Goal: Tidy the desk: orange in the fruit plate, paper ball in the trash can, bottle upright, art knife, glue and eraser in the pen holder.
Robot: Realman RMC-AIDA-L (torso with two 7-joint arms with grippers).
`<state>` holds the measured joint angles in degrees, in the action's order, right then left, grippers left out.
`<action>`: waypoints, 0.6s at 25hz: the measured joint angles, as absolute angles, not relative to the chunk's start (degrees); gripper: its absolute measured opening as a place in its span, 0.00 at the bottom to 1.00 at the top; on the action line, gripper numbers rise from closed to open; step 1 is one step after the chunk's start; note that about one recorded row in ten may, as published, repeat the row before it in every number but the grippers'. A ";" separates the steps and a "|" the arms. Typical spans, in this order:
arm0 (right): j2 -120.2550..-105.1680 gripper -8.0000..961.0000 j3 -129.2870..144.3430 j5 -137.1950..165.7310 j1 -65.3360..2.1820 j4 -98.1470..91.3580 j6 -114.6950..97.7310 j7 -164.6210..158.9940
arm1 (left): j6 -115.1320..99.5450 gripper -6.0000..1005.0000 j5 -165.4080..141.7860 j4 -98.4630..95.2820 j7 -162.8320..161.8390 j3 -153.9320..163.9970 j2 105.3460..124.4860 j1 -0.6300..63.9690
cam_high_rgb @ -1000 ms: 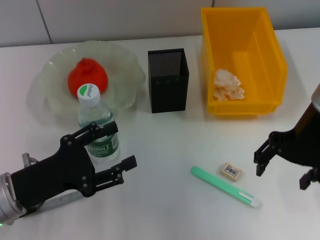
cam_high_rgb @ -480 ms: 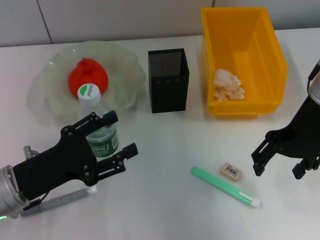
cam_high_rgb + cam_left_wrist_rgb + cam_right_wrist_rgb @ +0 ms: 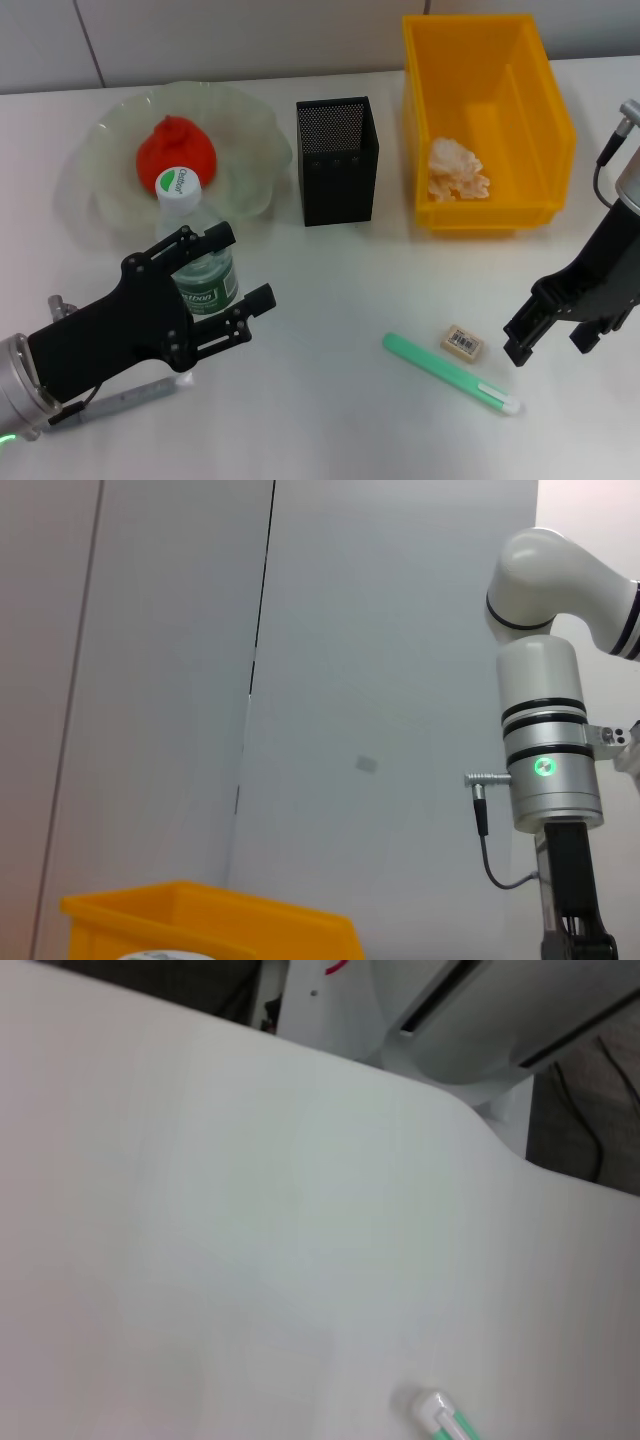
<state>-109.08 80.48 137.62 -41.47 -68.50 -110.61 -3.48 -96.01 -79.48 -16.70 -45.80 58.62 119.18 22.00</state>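
Right now your left gripper (image 3: 232, 268) has its fingers spread in front of the upright water bottle (image 3: 193, 247), just near of the fruit plate (image 3: 250, 130). Your right gripper (image 3: 550, 325) hovers with fingers apart, just right of the eraser (image 3: 463, 342) and green glue stick (image 3: 450, 374).

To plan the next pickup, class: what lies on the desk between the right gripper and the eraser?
Nothing: in the head view, bare desk separates the right gripper from the eraser.
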 joint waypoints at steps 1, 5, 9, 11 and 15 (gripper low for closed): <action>-109.09 0.87 80.46 137.62 -41.61 -68.22 -110.55 -2.45 | -96.01 0.81 -79.48 -16.70 -45.80 58.62 119.18 22.00; -109.82 0.87 79.68 137.59 -42.01 -67.21 -110.50 0.09 | -95.94 0.81 -79.29 -16.75 -45.81 60.89 119.18 22.20; -112.39 0.87 76.62 138.66 -41.01 -68.21 -110.50 0.94 | -95.67 0.81 -79.32 -16.87 -44.76 62.70 119.18 22.24; -112.77 0.87 75.88 139.02 -40.74 -68.09 -110.38 2.23 | -95.67 0.81 -79.29 -16.92 -44.26 63.40 119.18 22.24; -110.92 0.87 76.18 138.95 -42.94 -65.00 -110.11 4.98 | -95.39 0.81 -79.49 -17.09 -45.88 64.63 119.18 22.79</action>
